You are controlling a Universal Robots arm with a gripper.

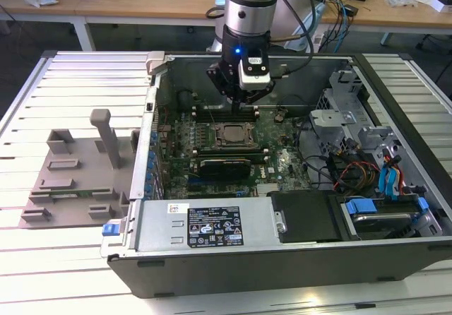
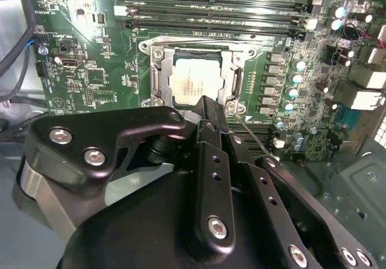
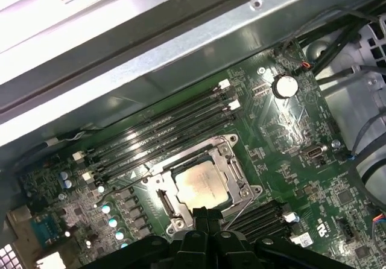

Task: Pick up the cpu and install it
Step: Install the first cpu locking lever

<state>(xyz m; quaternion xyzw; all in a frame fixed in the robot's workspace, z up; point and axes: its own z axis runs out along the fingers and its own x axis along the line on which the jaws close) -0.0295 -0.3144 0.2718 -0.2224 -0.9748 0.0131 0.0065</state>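
Fixture (image 1: 78,181) comes first at the exterior view's left: grey plastic with raised blocks, lying flat on the slatted counter (image 1: 42,272) beside the open case (image 1: 282,251), and we judge it a holder for parts, though we cannot tell what lies in it now. Next is the case itself, laid on its side so the board (image 1: 282,163) faces up and the arm can reach in from above. Near the board's middle sits the socket (image 1: 231,137), and in both wrist views we see the cpu (image 2: 194,82) (image 3: 202,184) lying flat inside the socket frame (image 3: 181,212), its pale metal top up and level with the frame around it; so we judge it already seated, with no tilt that we can make out. A thin wire lever (image 2: 253,137) runs beside the socket and looks unlatched, which would explain why the frame stands open around the chip. The pincer (image 1: 248,97) hangs just above the socket, toward the memory slots (image 3: 163,133); in the second wrist view its fingers (image 2: 208,109) come together with no gap that we can see and nothing held between them, and the tips stand clear of the cpu, near its edge. Further to the exterior view's right lie the drive cages (image 1: 353,117) and the blue and orange cables (image 1: 388,181), well apart from the work.
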